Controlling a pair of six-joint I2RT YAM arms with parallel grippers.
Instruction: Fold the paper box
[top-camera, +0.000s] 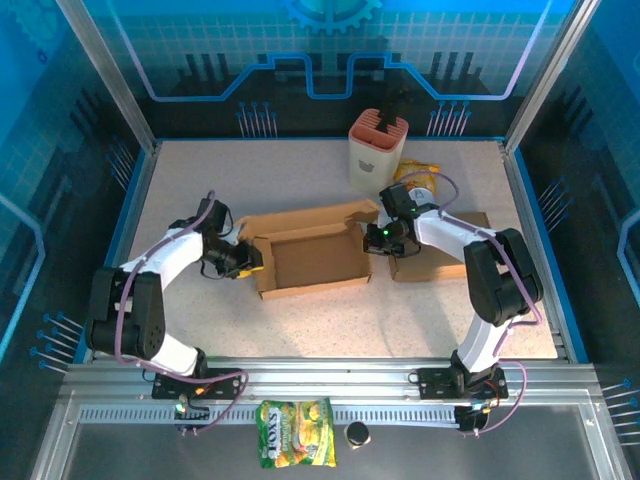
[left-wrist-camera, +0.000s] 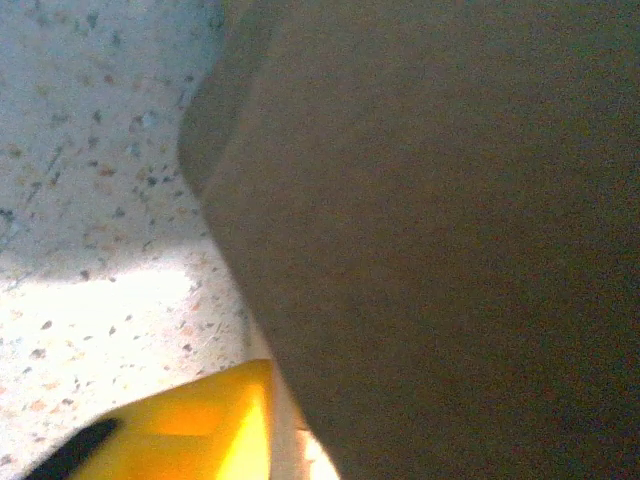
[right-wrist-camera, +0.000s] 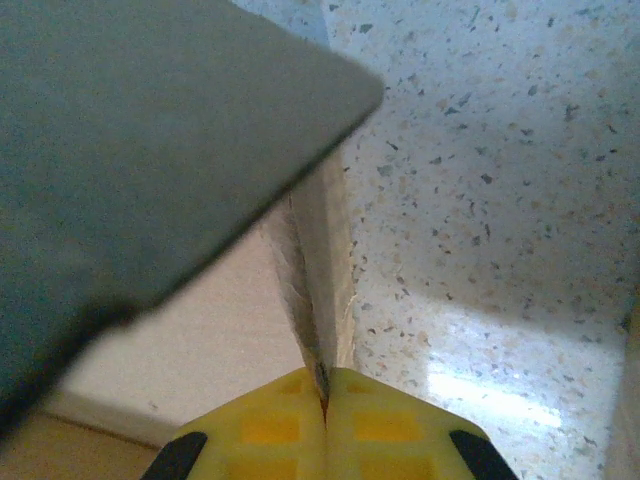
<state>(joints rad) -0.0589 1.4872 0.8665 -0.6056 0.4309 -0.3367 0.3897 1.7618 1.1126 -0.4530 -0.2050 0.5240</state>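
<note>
The paper box (top-camera: 312, 262) lies open as a shallow tray on the tabletop (top-camera: 300, 180), between the two sets of jaws. The left jaws are at its left wall and the right jaws at its right wall.

Just beyond the right jaws, under the right arm, lies a second flat piece of cardboard (top-camera: 425, 267), close beside the box. Further behind the right jaws stands a pink-topped container (top-camera: 377, 152), with a yellow packet (top-camera: 418, 177) just beside it. Both are apart from the box. On the near side, off the tabletop by the bases, lie a green and yellow snack bag (top-camera: 295, 447) and a small dark round object (top-camera: 357, 433).

The top view shows the whole layout, but the arms hide how the jaws stand. The right wrist view shows it. The right jaws are pressed together on the thin upright edge of the box wall (right-wrist-camera: 320, 260), with a blurred flap (right-wrist-camera: 150, 150) leaning over on one side and bare speckled tabletop on the other.

The left wrist view shows one yellow finger (left-wrist-camera: 190, 420) beside a large brown cardboard surface (left-wrist-camera: 450, 250) that blocks most of the picture. The left jaws are partly open, but I cannot tell whether they hold anything.
</note>
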